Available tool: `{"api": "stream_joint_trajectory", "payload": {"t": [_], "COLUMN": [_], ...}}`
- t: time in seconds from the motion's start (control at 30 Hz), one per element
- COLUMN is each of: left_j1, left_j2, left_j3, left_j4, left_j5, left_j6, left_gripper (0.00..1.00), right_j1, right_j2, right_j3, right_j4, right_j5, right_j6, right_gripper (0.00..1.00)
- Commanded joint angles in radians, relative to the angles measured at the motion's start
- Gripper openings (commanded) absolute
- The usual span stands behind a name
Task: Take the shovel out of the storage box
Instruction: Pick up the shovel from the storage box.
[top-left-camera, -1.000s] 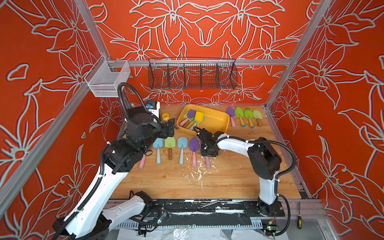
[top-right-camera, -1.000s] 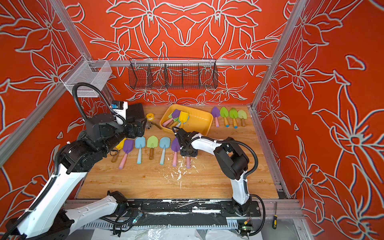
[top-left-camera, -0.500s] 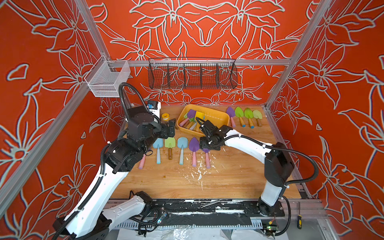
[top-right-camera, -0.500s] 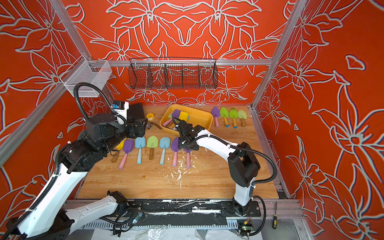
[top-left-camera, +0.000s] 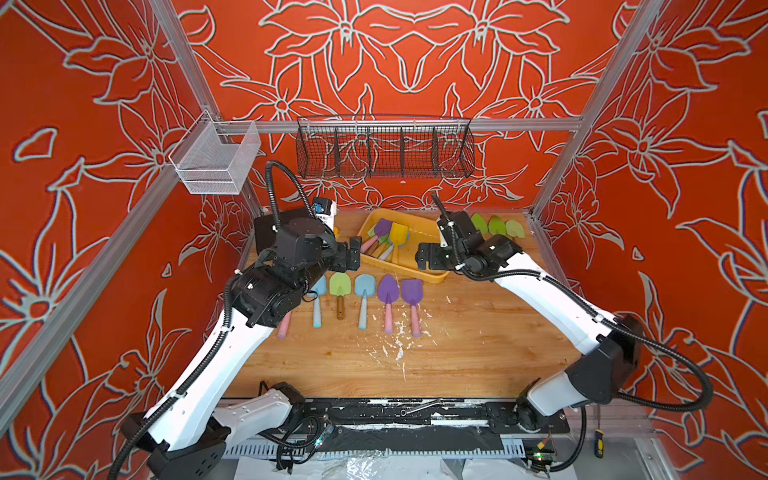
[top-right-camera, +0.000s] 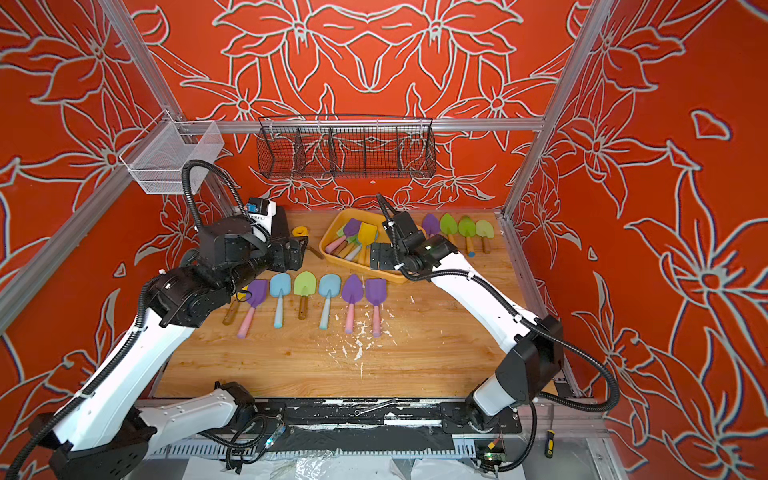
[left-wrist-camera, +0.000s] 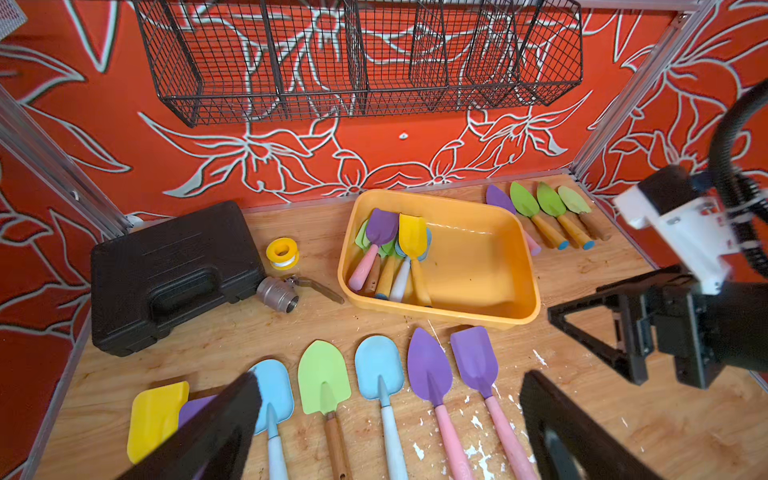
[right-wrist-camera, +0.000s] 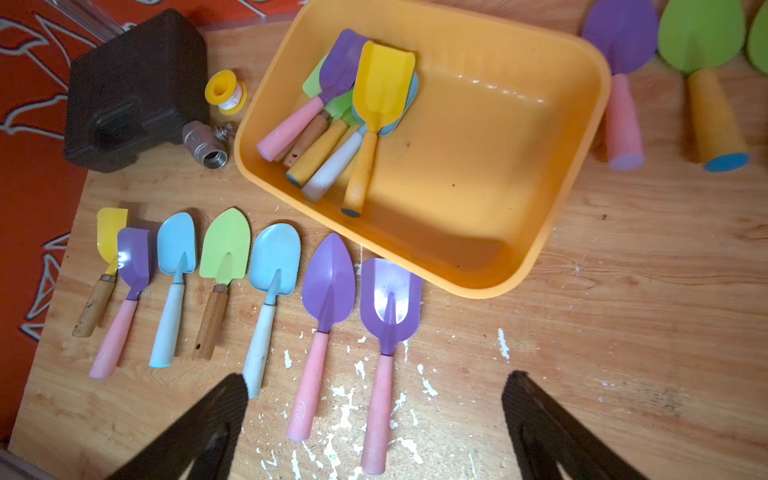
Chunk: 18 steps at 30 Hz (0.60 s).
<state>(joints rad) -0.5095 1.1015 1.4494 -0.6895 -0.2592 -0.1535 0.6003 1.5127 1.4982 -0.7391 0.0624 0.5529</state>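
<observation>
A pale, grained wooden tabletop, flecked with white chips at its middle, fills the lower centre of both top views. It is boxed in by orange-red walls printed with white-outlined flowers and framed by aluminium rails. From the back rail hang one black wire basket with dividers and, at upper left, one silver mesh basket. The storage box, a glossy yellow-orange plastic tub with rounded corners, sits at back centre. A pile of shovels lies in its left half, five handles showing and a yellow scoop on top. A row of seven shovels with pink, white and wooden handles lies just below the box, and a row of four shovels to its right. One black hard case, one yellow tape roll and one metal valve lie to its left. The left gripper, left of the box, and the right gripper, over its lower right corner, are both spread wide and empty.
</observation>
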Motion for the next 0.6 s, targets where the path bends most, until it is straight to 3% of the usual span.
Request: {"api": "stream_joint_trajectory", "payload": {"t": [0.0,0.1,0.3,0.57], "left_j1": [0.006,0.006,0.006,0.006], "left_j2": [0.01,0.016,0.027,0.027], "left_j3": [-0.02,-0.025,-0.02,-0.03], "left_j4": [0.024,0.03,0.023,-0.002], "left_j5": [0.013,0.013,0.012,0.035], "left_j6": [0.002,-0.001,0.009,0.046], "left_gripper": [0.97,0.97,0.97,0.97], "right_j1": [-0.027,-0.043,-0.074,-0.102], "right_j2": [-0.032,-0.034,0.013,0.193], "right_j3": [-0.028,-0.037,-0.002,0.171], "right_j4": [-0.005,-0.014,-0.032,-0.063], "right_j5": [-0.023,-0.037,-0.088,-0.163], "right_j6": [-0.03,-0.028,-0.007,-0.021], "right_gripper": [0.98,0.97,0.85,0.74]}}
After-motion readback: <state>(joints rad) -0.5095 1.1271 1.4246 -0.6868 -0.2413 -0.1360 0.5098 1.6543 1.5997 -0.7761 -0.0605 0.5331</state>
